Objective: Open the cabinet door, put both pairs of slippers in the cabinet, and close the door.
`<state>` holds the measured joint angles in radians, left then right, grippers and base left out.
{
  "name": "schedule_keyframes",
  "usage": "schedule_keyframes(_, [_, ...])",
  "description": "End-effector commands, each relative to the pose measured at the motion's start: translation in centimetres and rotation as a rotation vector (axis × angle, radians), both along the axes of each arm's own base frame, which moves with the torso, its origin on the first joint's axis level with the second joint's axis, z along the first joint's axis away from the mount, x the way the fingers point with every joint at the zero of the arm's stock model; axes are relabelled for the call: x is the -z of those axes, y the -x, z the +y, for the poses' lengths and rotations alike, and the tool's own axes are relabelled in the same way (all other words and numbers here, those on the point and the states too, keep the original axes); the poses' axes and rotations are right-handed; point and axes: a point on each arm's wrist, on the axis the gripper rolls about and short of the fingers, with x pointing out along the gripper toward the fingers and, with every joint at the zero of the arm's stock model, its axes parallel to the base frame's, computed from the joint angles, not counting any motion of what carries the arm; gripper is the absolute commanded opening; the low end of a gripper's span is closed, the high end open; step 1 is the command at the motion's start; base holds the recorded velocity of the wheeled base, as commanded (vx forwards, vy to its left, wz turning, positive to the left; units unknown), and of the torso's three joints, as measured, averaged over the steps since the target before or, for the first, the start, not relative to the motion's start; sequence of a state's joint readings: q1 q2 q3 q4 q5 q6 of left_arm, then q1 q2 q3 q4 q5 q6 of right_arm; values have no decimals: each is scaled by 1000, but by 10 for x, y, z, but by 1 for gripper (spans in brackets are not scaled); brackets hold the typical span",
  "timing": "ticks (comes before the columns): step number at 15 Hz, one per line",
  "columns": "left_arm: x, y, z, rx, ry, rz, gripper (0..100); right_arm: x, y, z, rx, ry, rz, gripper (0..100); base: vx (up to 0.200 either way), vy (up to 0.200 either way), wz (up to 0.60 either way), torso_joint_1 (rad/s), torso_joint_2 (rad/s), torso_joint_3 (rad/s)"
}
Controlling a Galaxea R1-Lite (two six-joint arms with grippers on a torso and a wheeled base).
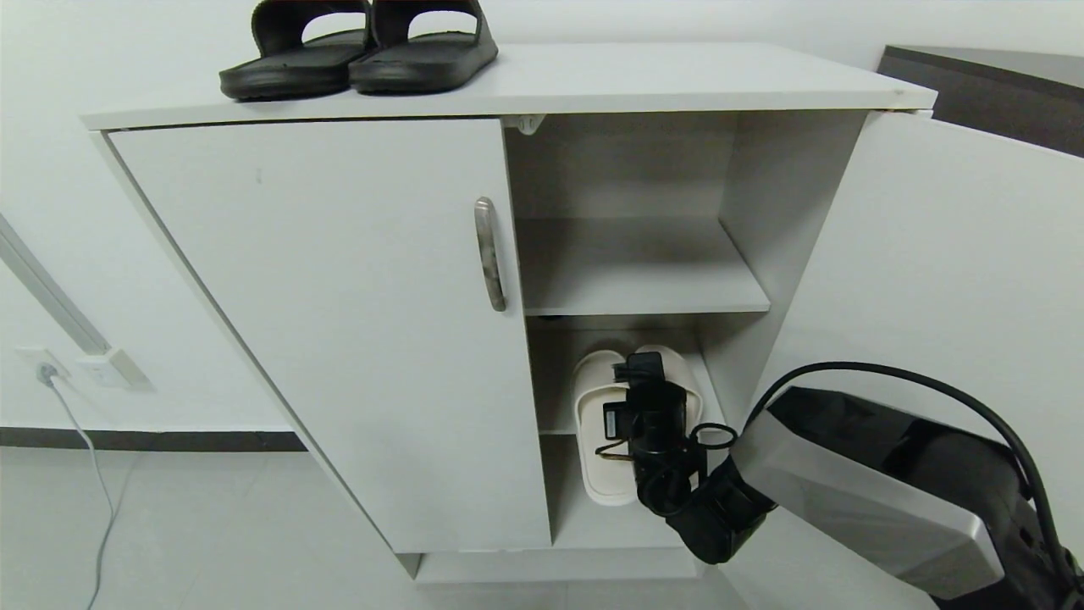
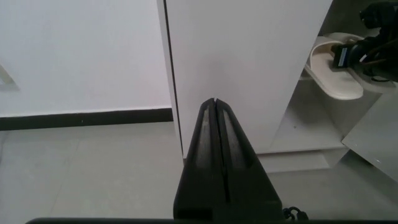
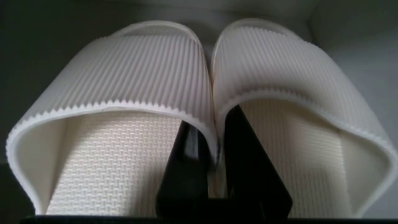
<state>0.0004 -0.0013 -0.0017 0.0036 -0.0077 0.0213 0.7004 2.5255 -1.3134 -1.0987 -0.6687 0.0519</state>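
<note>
nearby, closed left door (image 1: 339,322); black slippers (image 1: 360,59) atop cabinet (image 1: 677,80)

The cabinet (image 1: 322,339) is plain white, its handle (image 1: 489,254) mottled silver-grey. The 2 black slippers (image 1: 356,51) on top are solid, unpatterned. The 2 cream slippers (image 3: 143,81) show finely ribbed straps and woven-textured insoles. The right gripper (image 3: 214,134) has black fingers (image 3: 255,162).
</note>
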Motion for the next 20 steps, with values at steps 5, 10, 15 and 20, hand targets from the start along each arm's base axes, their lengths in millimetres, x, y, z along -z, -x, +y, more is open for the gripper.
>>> schedule_keyframes(5, [0,0,0,-1,1,1,0,-3,-38,2,0,-16,-6,0,0,0,0,0,0,0])
schedule_keyframes(10, [0,0,0,-3,1,1,0,-7,-67,-1,37,-25,-19,0,0,0,0,0,0,0])
schedule_keyframes(15, [0,0,0,-4,3,1,0,-5,-82,0,46,-34,-27,0,0,0,0,0,0,0])
schedule_keyframes(20, [0,0,0,-4,3,1,0,-3,-83,-1,40,-28,-21,0,0,0,0,0,0,0])
